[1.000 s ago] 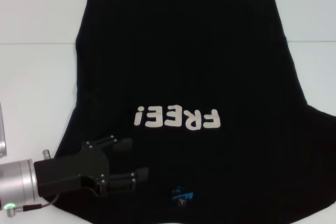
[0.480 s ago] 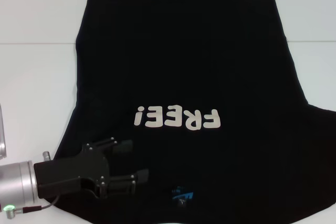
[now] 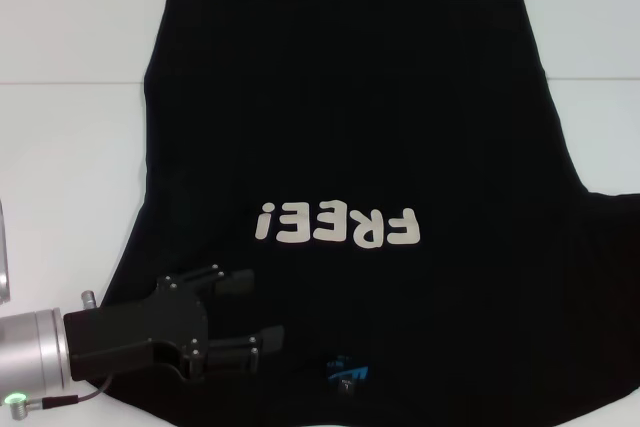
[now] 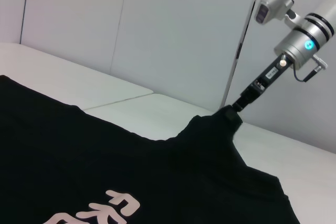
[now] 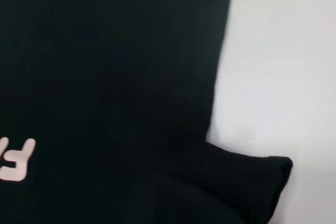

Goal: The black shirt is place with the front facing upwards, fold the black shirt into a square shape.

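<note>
The black shirt lies spread front up on the white table. Its off-white "FREE!" lettering and blue neck label are toward the near edge. My left gripper hovers open over the shirt's near left shoulder, with nothing between its fingers. The head view does not show the right gripper. In the left wrist view the right gripper sits at a raised peak of shirt fabric, shut on it. The right wrist view shows the shirt with a folded sleeve end.
My left arm's wrist camera shows at the left edge of the head view. A seam runs across the white table. White wall panels rise behind the far side of the table.
The shirt's right sleeve edge has shifted farther from me at the right border. My left gripper has stayed in place, still open.
</note>
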Motion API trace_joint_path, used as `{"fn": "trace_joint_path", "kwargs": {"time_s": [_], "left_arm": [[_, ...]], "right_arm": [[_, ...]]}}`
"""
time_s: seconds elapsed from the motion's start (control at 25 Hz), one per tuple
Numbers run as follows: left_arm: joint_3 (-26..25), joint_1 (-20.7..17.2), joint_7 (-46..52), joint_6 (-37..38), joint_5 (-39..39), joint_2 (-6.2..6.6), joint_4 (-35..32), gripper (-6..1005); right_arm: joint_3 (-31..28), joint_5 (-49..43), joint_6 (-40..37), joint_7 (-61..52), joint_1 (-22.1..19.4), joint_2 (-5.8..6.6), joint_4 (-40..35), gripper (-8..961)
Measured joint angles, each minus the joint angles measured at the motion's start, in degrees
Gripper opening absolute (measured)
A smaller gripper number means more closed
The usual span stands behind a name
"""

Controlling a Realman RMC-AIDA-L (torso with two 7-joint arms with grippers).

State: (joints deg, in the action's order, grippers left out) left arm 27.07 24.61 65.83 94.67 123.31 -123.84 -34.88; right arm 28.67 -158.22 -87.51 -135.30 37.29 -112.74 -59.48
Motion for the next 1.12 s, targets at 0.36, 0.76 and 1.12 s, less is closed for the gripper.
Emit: {"fn": "trace_joint_path", "kwargs": {"time_s": [0.36, 0.76, 1.12], "left_arm": [[0.1, 0.2, 0.7, 0.0, 0.0, 0.1, -0.1, 854], [0.1, 0.3, 0.8, 0.1, 0.0, 0.27, -0.3, 854], [0.1, 0.4, 0.8, 0.1, 0.0, 0.27, -0.3, 854]], "right_arm": [[0.2, 1.5, -3.8, 0.0, 1.4, -0.28, -2.5, 30], [1.1, 3.6, -9.3, -0.2, 3.1, -0.72, -2.5, 38], [2.8, 3.7, -9.6, -2.5, 5.1, -1.47, -1.0, 58]]}}
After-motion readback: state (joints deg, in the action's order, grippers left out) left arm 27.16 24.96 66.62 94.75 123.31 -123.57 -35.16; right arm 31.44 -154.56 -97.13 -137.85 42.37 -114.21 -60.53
